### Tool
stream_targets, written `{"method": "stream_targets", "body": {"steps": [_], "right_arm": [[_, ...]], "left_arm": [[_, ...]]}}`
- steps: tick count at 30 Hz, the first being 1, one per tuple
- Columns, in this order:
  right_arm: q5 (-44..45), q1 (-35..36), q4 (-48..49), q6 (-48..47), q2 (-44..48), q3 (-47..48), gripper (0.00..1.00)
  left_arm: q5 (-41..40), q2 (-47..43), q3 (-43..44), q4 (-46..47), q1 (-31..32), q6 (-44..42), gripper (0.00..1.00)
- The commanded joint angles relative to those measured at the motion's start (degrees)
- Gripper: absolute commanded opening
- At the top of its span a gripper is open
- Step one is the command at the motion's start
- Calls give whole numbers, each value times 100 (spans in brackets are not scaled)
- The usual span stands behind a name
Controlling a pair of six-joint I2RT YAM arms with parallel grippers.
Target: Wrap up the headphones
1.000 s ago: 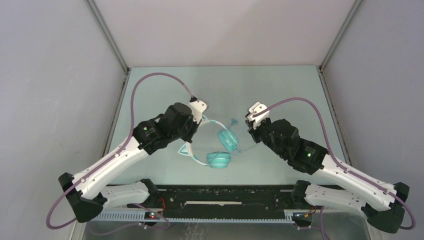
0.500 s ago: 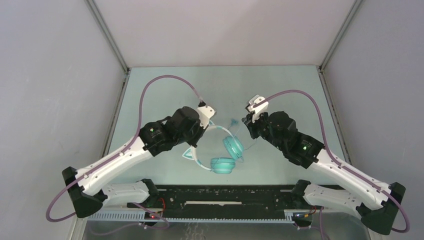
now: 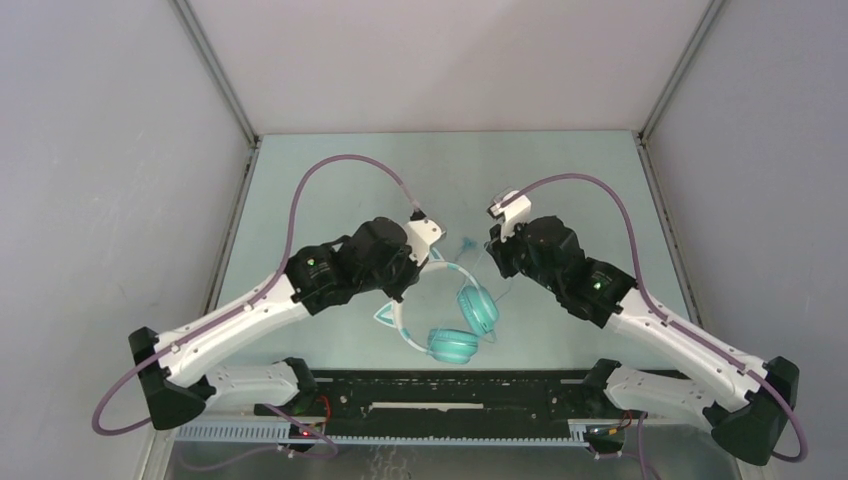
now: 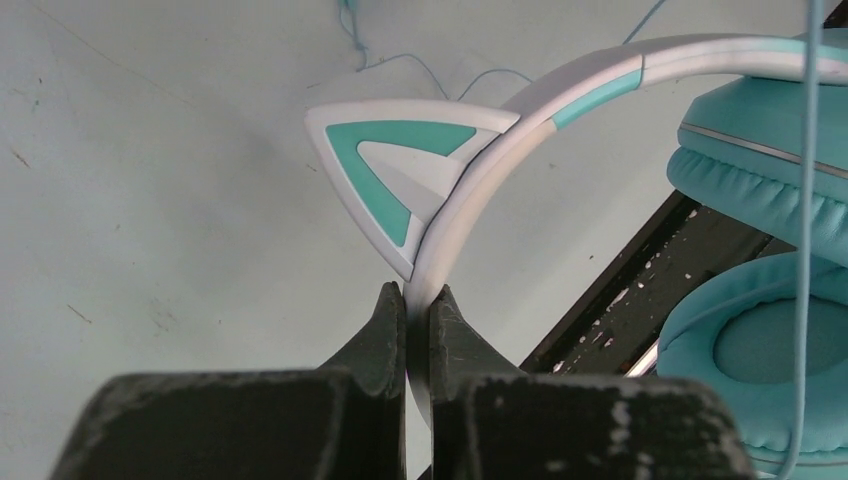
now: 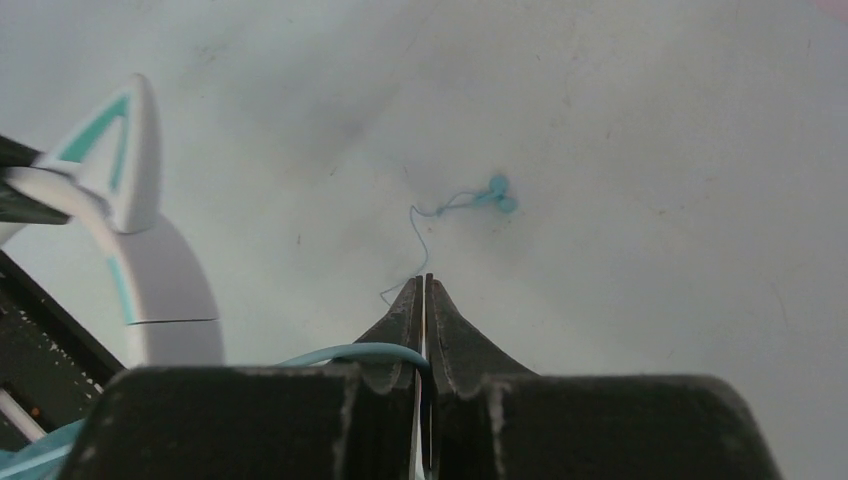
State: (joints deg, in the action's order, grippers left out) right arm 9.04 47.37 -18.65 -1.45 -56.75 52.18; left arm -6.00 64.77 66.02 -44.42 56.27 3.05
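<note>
Headphones (image 3: 476, 306) sit between my two arms, over the near middle of the table (image 3: 330, 190). My left gripper (image 4: 418, 300) is clamped tight on the white headband (image 4: 480, 170), just under a cat ear (image 4: 400, 165). My right gripper (image 5: 425, 290) is pinched on the thin cable (image 5: 340, 352); its end (image 5: 497, 193) lies loose on the table beyond. To wind well, I judge I should hold the band steady, lay each turn snug, and avoid yanking the loose end.
</note>
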Motion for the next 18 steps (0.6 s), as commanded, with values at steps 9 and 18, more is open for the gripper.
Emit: {"method": "stream_targets", "body": {"steps": [9, 18], "right_arm": [[-1459, -1036, 977, 1352, 642, -950, 45], [-1920, -1108, 1681, 2097, 430, -1229, 57]], "left_arm": [[-8, -949, 671, 394, 68, 98, 0], [-654, -1317, 1152, 617, 52, 628, 0]]}}
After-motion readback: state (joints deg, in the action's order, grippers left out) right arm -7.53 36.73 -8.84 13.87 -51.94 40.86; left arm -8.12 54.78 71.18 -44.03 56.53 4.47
